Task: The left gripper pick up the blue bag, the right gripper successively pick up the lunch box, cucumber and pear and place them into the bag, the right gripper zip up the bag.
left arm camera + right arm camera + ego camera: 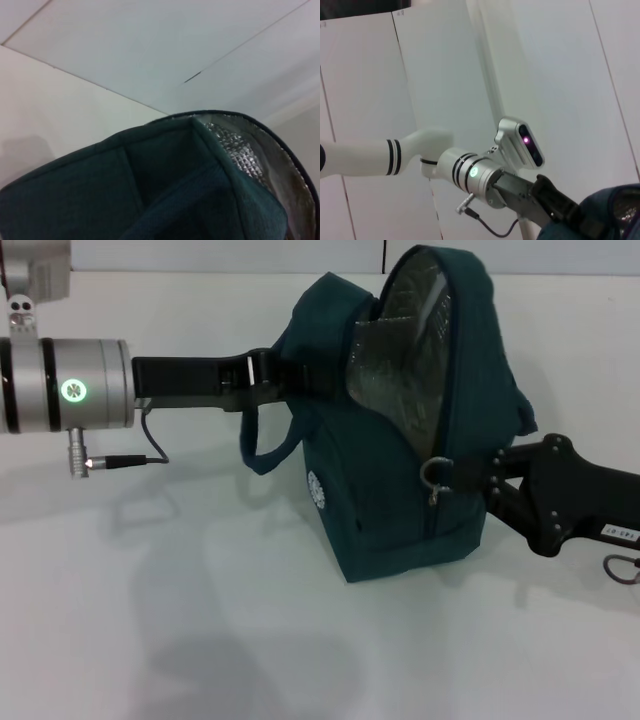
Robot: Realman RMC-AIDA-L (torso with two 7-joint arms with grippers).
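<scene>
bag (pixel 400 490) is stood up mid-frame on the table (pixel 150 640), held at its upper left by the left gripper (pixel 268 375) | right gripper (pixel 470 472) is clamped at the zip ring (pixel 432 473) | food's not seen, probably packed | zip's half done, top still gaping

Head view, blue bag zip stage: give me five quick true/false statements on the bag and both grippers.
1. The dark teal-blue fabric bag stands upright on the white table. True.
2. The bag is zipped fully shut. False: its upper part gapes open and the silver foil lining shows.
3. The left gripper is at the bag's upper edge on the robot's left. True.
4. The right gripper is parked far from the bag. False: it is against the bag's zip side, next to the metal ring zip pull.
5. A cucumber lies on the table beside the bag. False: none is visible there.
</scene>
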